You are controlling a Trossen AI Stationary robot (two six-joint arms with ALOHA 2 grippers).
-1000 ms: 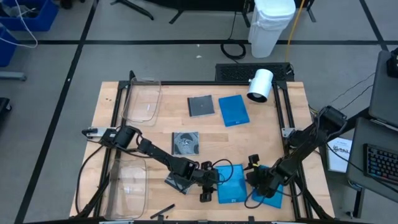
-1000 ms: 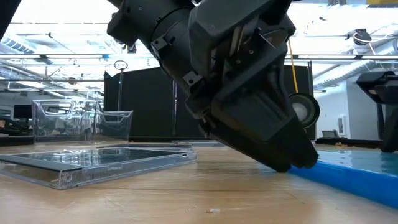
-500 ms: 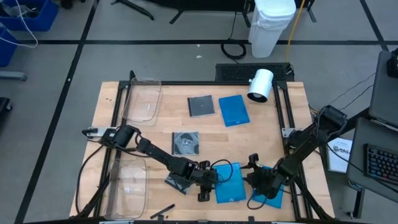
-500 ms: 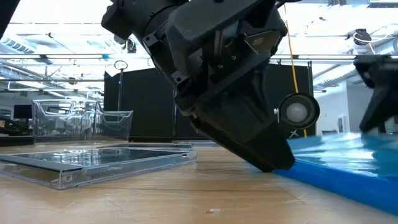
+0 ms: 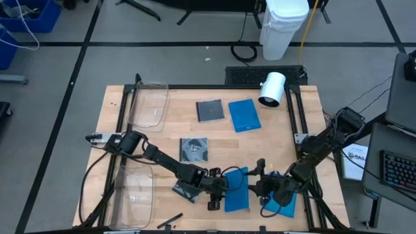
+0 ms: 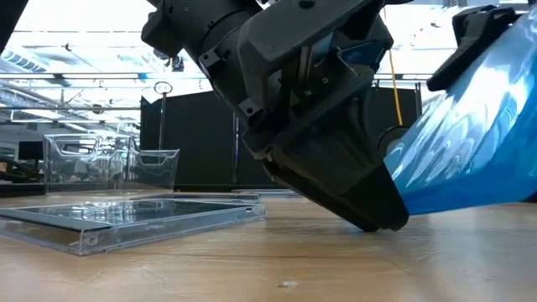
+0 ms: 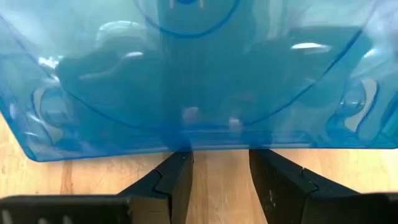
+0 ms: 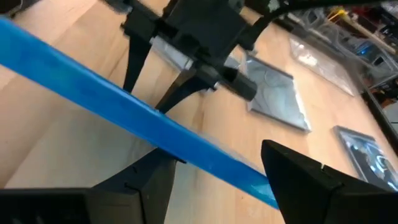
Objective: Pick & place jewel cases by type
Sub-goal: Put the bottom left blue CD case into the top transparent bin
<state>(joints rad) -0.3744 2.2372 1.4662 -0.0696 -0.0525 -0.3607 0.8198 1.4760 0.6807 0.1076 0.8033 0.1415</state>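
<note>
A bright blue jewel case (image 5: 237,190) is steeply tilted near the table's near edge, between my two grippers. My left gripper (image 5: 223,188) is open at its lower left edge. My right gripper (image 5: 259,186) is open at its raised right edge. A second blue case (image 5: 284,203) lies flat under the right arm and a third (image 5: 244,115) lies at the far side. A grey case (image 5: 210,110) lies beside that third one. The disc case (image 5: 194,149) lies mid-table. Another grey case (image 5: 184,190) lies under the left arm. My left gripper meets the tilted blue case at its lower edge (image 7: 214,148), both open fingertips (image 7: 179,163) set against it, coming slanting down from the table's left. That edge (image 6: 404,208) is a little off the table. My right gripper meets the same case at its raised right edge (image 8: 186,146), which runs across its open fingers. One finger (image 6: 477,27) shows at the top of that edge. The fingers come from the table's right.
Two clear bins stand along the left side, one far (image 5: 149,104) and one near (image 5: 133,188). A white cylinder (image 5: 272,88) sits at the far right corner. Bare wood lies between the far cases and the grippers.
My right gripper has moved toward the table's left and upward. The blue case between the grippers has tipped from flat to steeply tilted. Its right edge has risen while its left edge has come a little off the table at my left gripper's fingertips.
</note>
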